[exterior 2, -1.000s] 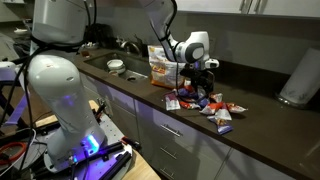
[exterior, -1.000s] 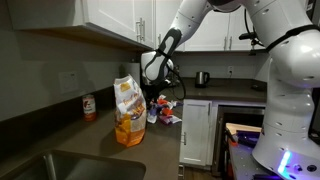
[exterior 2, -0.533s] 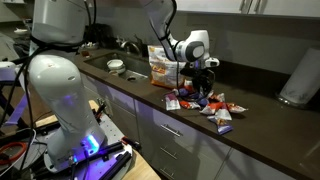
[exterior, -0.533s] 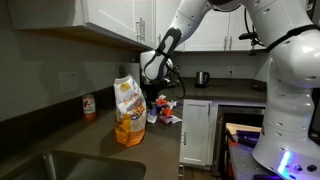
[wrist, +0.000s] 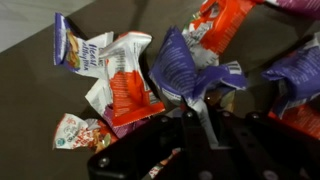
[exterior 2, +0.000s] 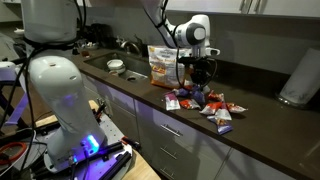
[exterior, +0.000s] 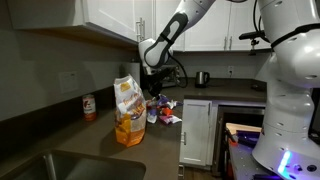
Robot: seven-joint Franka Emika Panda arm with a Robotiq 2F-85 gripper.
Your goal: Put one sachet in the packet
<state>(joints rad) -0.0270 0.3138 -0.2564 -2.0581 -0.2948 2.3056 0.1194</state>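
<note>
Gripper (exterior: 158, 88) hovering over a kitchen counter (exterior: 150, 150).
In an exterior view, the packet (exterior: 127, 112) is standing upright beside the sachet pile (exterior: 166, 112); in an exterior view, the gripper (exterior 2: 199, 82) is hanging above that pile; in the wrist view, jaws are pinching a purple sachet (wrist: 185, 68).

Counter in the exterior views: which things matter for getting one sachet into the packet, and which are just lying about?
For the job:
- packet
- purple sachet, apparently pinched in the gripper

Lying about:
- remaining sachets, since only one is needed
- red-labelled can
- kettle
</note>
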